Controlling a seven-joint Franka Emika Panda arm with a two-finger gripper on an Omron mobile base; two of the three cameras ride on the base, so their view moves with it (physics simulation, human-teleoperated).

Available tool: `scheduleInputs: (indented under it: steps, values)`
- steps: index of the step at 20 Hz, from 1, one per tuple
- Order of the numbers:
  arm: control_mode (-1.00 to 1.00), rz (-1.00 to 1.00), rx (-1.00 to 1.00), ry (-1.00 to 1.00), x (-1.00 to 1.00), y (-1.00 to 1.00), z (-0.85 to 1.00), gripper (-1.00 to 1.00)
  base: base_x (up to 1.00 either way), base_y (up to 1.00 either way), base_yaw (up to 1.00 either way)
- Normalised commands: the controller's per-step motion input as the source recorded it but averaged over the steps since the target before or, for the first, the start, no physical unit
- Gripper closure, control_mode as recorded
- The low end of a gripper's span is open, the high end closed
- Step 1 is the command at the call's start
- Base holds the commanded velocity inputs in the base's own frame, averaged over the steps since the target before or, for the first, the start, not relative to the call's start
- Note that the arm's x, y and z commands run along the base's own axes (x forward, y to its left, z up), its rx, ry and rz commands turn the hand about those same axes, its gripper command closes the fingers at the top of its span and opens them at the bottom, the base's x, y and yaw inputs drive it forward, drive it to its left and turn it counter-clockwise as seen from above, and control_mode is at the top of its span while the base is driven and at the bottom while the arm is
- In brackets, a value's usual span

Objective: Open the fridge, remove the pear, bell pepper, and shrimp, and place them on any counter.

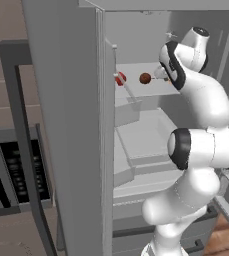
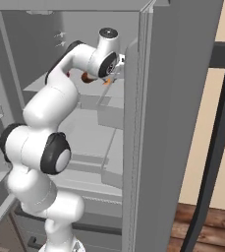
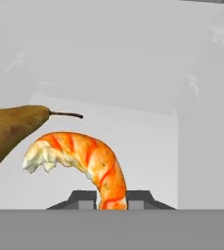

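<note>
The fridge [image 1: 66, 125] stands open, and my arm reaches onto its upper shelf [image 1: 136, 92]. In the hand view the orange curved shrimp [image 3: 79, 156] has its tail pinched between my gripper's [image 3: 111, 201] two finger tips. The brownish-olive pear [image 3: 8, 132] lies just left of the shrimp, stem pointing right. From the left base view the pear [image 1: 145, 78] sits on the shelf beside my hand, and the red bell pepper [image 1: 120, 79] is further left, by the door edge. The right base view shows a bit of the shrimp [image 2: 106, 82] below my hand.
Open fridge doors flank the arm on both sides [image 2: 178, 123]. Drawers and lower shelves [image 1: 141, 145] sit below the hand. A dark frame [image 1: 21, 130] and a grey appliance [image 1: 11, 170] stand to the left of the fridge.
</note>
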Motion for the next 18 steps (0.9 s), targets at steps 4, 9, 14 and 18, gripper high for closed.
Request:
scheduleInputs:
  steps: [4, 9, 14, 18]
  values:
    - [-1.00, 0.00, -0.01, -0.15, -1.00, 0.00, 0.04, 1.00, 0.00, 0.00, 0.00]
    - [-1.00, 0.00, -0.02, -0.27, -1.00, 0.00, 0.02, 1.00, 0.00, 0.00, 0.00]
    - [-1.00, 0.01, -0.08, -0.26, -1.00, 0.23, 0.19, 1.00, 0.00, 0.00, 0.00]
    - [-1.00, 0.05, -0.11, -0.18, -1.00, 0.42, 0.47, 1.00, 0.00, 0.00, 0.00]
